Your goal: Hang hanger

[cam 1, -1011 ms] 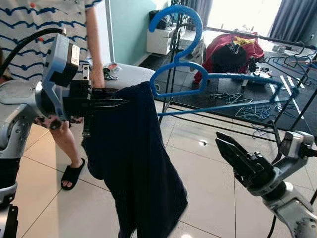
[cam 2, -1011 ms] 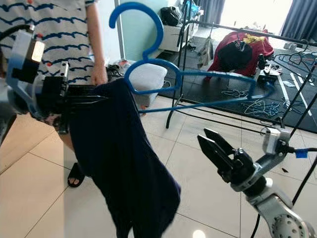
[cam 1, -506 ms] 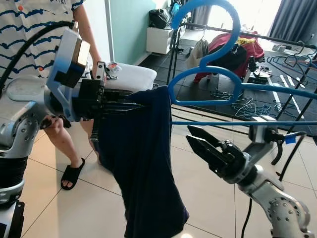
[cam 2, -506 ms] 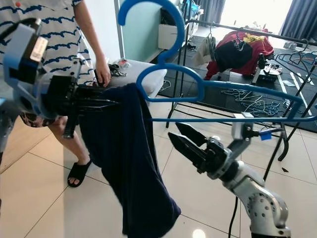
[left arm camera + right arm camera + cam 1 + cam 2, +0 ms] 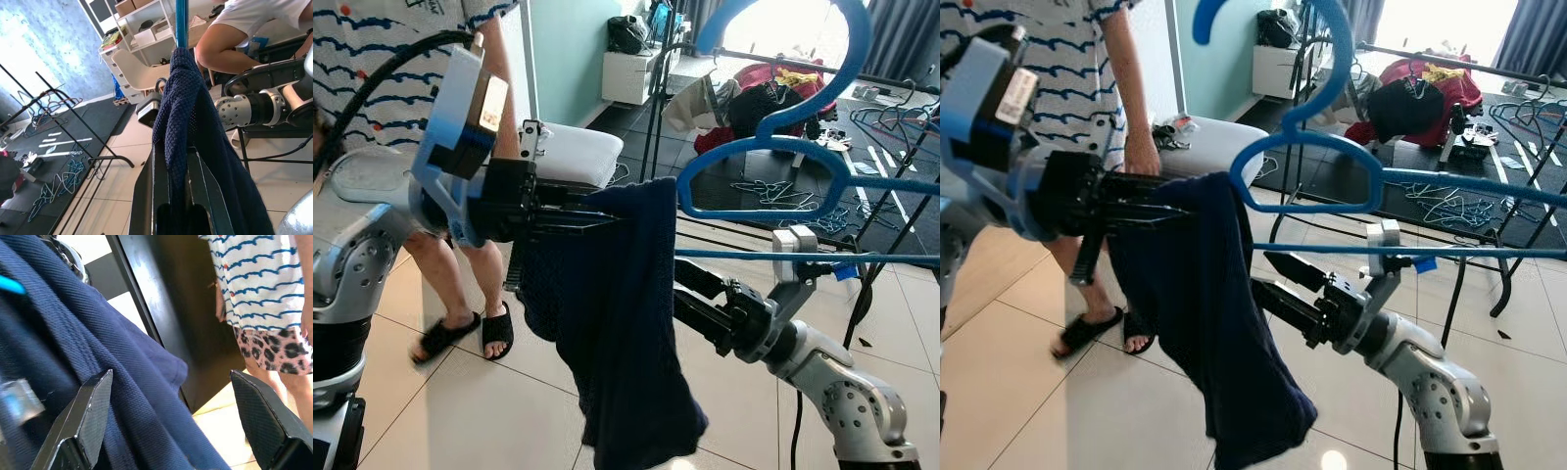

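A blue plastic hanger is held up in front of me, its hook high at the top. A dark navy garment drapes over the hanger's left end and hangs down. My left gripper is shut on the garment where it wraps that end; in the left wrist view the knit cloth sits between the fingers, with the blue hanger bar beyond. My right gripper is open, its tips at the garment's right edge under the hanger's lower bar. In the right wrist view the navy cloth lies between the spread fingers.
A person in a striped top stands at the left, sandalled feet on the tiled floor. Behind are a white cushioned seat and a black clothes rack draped with clothes. Loose hangers lie on a dark mat at right.
My left arm has carried the hanger and garment rightward and higher. The right gripper has swung left until it reaches the garment. The person has shifted their feet.
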Motion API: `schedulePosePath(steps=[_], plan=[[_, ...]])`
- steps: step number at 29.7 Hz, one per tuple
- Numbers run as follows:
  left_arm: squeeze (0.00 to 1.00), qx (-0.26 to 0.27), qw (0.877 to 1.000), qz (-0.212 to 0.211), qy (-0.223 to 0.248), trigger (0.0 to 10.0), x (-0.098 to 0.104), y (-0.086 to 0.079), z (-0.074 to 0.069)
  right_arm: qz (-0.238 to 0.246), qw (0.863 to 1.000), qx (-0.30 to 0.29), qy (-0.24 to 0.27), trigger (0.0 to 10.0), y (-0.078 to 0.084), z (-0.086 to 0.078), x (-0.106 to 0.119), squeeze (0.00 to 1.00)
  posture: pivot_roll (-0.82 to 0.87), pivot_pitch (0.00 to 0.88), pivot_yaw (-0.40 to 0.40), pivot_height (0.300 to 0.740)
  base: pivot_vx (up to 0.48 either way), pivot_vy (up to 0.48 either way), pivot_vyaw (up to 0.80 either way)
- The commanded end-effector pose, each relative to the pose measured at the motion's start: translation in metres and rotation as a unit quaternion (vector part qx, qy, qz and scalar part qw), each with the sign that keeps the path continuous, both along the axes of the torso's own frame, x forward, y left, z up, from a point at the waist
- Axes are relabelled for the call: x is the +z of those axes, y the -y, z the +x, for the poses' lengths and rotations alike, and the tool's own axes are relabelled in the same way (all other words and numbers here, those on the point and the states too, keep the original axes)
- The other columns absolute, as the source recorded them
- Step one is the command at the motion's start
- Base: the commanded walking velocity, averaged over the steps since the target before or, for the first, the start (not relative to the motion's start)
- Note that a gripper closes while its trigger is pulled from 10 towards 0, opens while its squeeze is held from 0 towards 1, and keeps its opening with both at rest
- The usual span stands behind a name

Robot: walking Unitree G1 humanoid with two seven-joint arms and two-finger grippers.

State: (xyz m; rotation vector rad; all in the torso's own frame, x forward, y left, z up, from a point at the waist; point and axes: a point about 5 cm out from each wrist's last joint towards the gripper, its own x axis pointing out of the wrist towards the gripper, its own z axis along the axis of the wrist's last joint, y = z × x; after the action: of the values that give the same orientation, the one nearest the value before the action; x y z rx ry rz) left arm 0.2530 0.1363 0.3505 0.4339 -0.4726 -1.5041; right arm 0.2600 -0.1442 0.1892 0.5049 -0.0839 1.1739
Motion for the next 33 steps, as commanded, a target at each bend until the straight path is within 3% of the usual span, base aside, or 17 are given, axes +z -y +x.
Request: schedulePosePath(steps=[1,8,9,13,27,33], plan=[[0.0,-0.018,1.0,-0.008,0.007,10.0,0.005,0.007,-0.004,-0.006,1.0,0.003,0.004,10.0,-0.003,0.002,0.0,0.0,0.03,0.0,-0.037,0.74,0.0,0.0,0.0],[0.0,-0.017,1.0,-0.007,0.003,10.0,0.006,0.007,-0.006,0.028,0.999,0.027,0.016,10.0,-0.005,-0.002,0.009,0.0,0.03,0.0,-0.034,0.74,0.0,0.0,0.0],[0.0,-0.011,1.0,-0.008,-0.001,10.0,0.002,0.006,0.0,0.073,0.995,0.062,0.028,10.0,0.001,-0.013,0.019,0.0,0.03,0.0,-0.034,0.74,0.0,0.0,0.0],[0.0,-0.009,1.0,-0.008,-0.004,10.0,0.001,0.006,0.003,0.083,0.993,0.077,0.03,10.0,0.005,-0.02,0.021,0.0,0.03,0.0,-0.034,0.74,0.0,0.0,0.0],[0.0,-0.015,1.0,-0.012,-0.007,10.0,0.002,0.01,0.006,0.056,0.996,0.056,0.038,10.0,0.0,-0.011,0.019,0.0,0.04,0.0,-0.034,0.74,0.0,0.0,0.0],[0.0,-0.022,1.0,-0.02,-0.006,10.0,0.004,0.012,0.006,-0.008,1.0,-0.008,0.006,10.0,-0.007,0.011,0.005,0.0,0.04,0.0,-0.042,0.74,0.0,0.0,0.0]])
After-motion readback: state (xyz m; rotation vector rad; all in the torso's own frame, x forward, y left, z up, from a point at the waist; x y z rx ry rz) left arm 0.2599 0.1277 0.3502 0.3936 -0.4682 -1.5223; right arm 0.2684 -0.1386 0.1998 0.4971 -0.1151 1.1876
